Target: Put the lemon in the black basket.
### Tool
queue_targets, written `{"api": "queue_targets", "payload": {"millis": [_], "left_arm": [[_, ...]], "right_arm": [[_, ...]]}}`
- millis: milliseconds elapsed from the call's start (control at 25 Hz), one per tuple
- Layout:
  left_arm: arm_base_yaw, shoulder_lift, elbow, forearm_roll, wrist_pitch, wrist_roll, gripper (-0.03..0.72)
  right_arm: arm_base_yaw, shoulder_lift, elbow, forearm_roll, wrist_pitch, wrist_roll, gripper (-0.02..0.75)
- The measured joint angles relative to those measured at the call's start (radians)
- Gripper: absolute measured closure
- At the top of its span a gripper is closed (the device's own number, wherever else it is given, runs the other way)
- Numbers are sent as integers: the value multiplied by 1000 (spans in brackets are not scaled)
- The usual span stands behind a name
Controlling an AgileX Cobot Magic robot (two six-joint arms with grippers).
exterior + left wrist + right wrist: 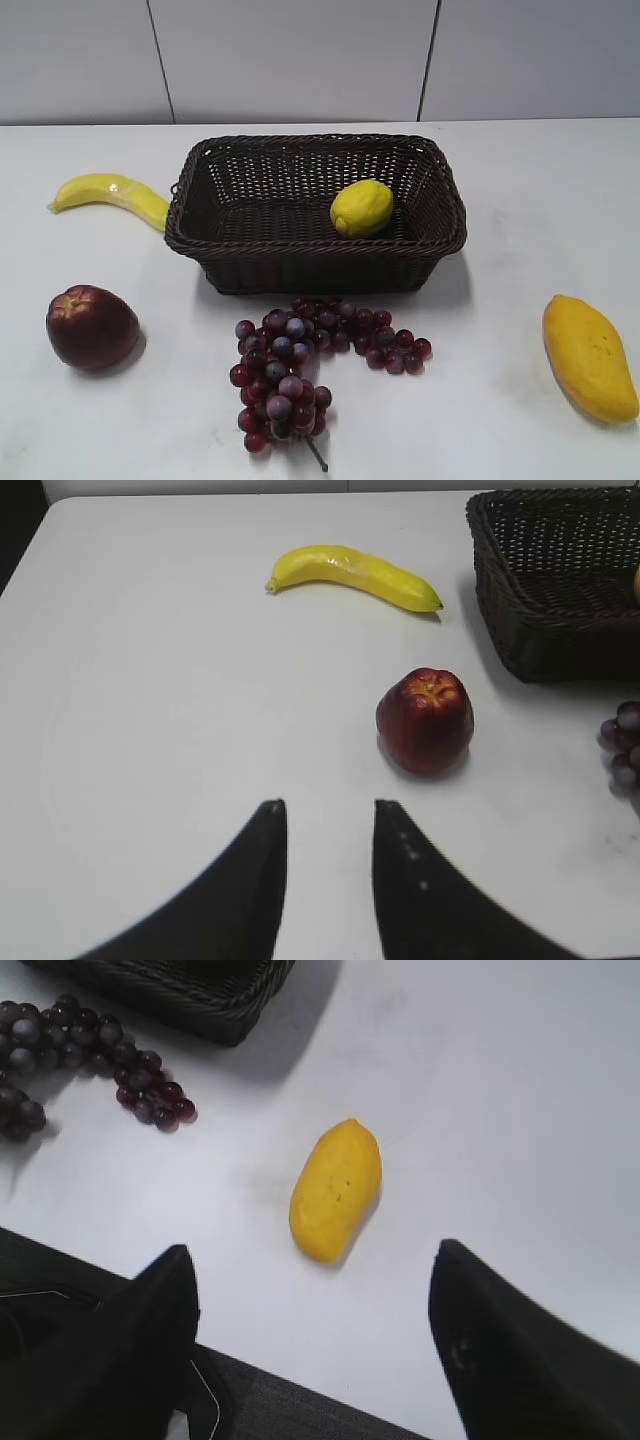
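Basket point(315, 265) sits mid-counter point(520, 190), open on top, with only the lemon point(362, 207) in its right half, so the left half is free. Front approach is blocked by grapes point(300, 370) lying just before the front wall; banana point(112, 194) touches or nearly touches the left rim. Apple point(91, 326) front left and mango point(588, 356) front right leave bare counter lanes between them and the grapes.

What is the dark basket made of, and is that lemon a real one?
The black basket looks like woven wicker or plastic rattan: open lattice sides, braided rim. The lemon inside has dimpled, slightly glossy skin; real or plastic, I cannot tell.
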Motion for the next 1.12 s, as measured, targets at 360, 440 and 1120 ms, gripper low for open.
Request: {"api": "queue_targets", "payload": {"millis": [360,440,1120], "left_arm": [[0,0,0,0,0,0,453],[0,0,0,0,0,0,453],[0,0,0,0,0,0,453]], "right_arm": [[0,-315,355,3,-78,0,159],[0,-326,379,14,-115,0,160],[-2,-330,403,34,-156,1,160]]}}
